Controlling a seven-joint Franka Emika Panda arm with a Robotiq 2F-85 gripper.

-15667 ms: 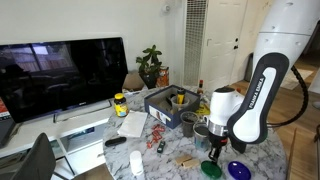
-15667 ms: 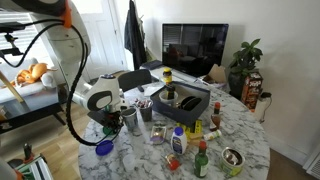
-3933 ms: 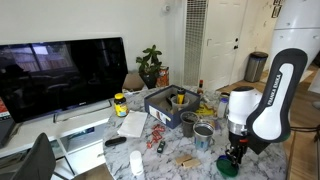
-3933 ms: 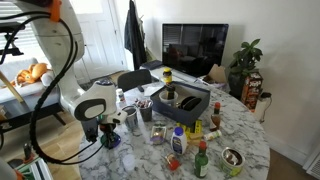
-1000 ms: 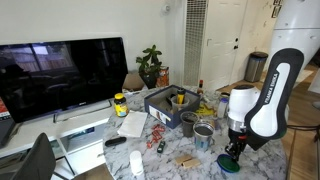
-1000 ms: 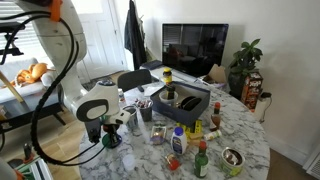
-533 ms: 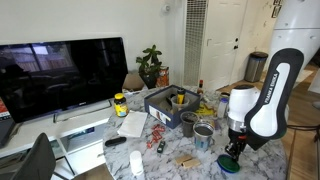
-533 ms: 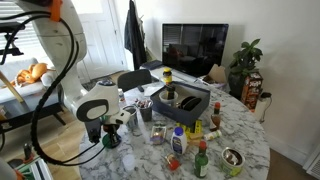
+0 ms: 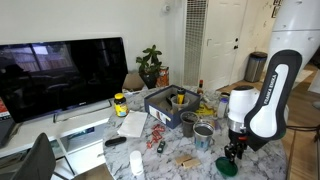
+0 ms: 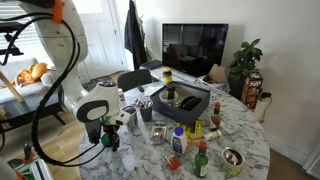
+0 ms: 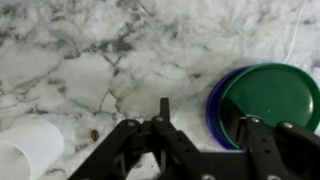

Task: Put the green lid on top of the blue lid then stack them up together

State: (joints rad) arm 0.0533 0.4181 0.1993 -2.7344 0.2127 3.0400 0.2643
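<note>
**Stack, near edge of counter (image 11: 90,60).** The green lid (image 11: 275,95) lies on the blue lid (image 11: 213,108). In the wrist view a blue crescent shows along the green lid's left and near side, so whether the two sit square cannot be told. In an exterior view the green lid (image 9: 228,166) sits close to the counter's near right edge.

**Hazard, judged.** The pincer's right finger stands in front of the stack's left part, close over it. A lift that drifts right could catch the rim and drag the green lid off or push both toward the edge. A lid resting on the raised rim rather than inside it may slide at a light touch.

**Pincer (image 11: 188,124).** Low over the stack, jaws parted to a moderate gap. Only bare marble and the blue lid's left edge show between them. It grips nothing; contact with the lids cannot be told.

**Left of pincer.** White cup (image 11: 22,155) on the marble.

**Farther.** Metal cups (image 9: 203,135), then a dark box (image 9: 170,100).

**Farthest.** Television (image 9: 60,75) and plant (image 9: 150,65).
</note>
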